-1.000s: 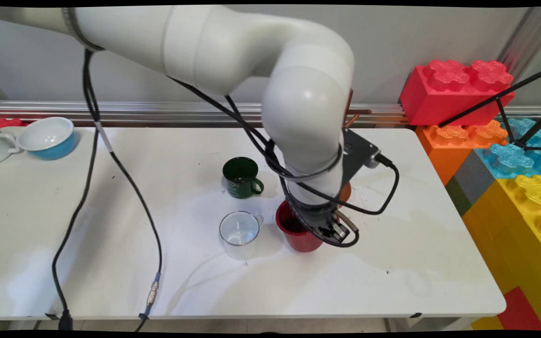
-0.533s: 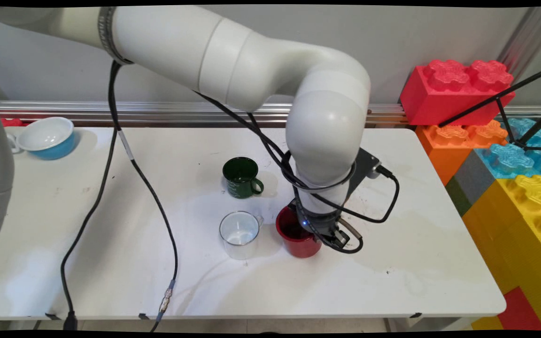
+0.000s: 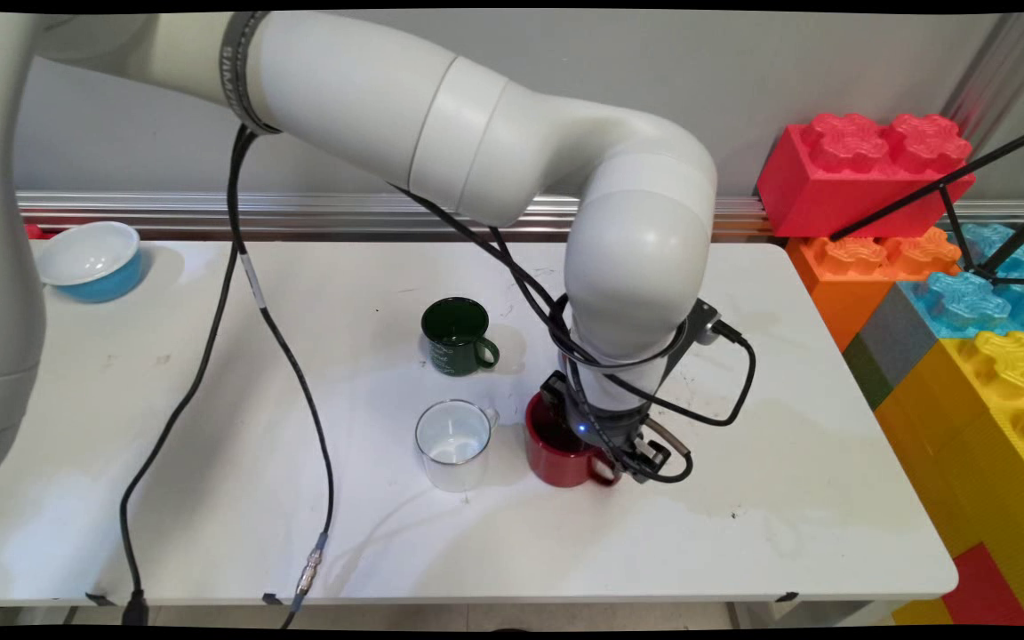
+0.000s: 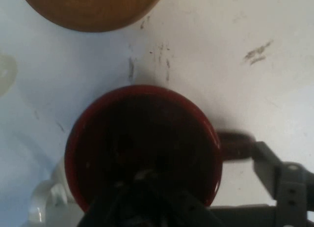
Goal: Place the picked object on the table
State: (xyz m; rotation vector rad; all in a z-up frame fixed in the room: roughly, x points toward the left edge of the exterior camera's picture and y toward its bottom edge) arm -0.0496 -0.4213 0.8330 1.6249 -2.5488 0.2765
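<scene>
Gripper: the gripper (image 3: 620, 452) hangs low, right over the red mug (image 3: 559, 452), at the side where the mug's handle (image 4: 234, 144) is.
Gripper state: it is fully open. Its tip is hidden down by the mug.
Red mug: it stands upright on the table (image 3: 743, 507), just under the gripper. It looks dark inside. In the hand view its round mouth fills the middle, and the handle sticks out to the right.
What changed: one second ago the gripper was higher. It has come down. The mug is in nearly the same spot, and its handle shows now.
Clear mug: the clear mug (image 3: 454, 444) stands just beside the red mug, on the side away from the gripper.
Round brown thing: in the hand view a round brown thing (image 4: 91, 8) lies near the red mug, not touching it. I cannot tell what it is.
Green mug: the green mug (image 3: 457, 336) stands farther back, apart from the others.
Blue bowl: the blue bowl (image 3: 90, 260) is far off at the table's left end.
Big toy bricks: the big toy bricks (image 3: 863, 169) are stacked past the table's right end.
</scene>
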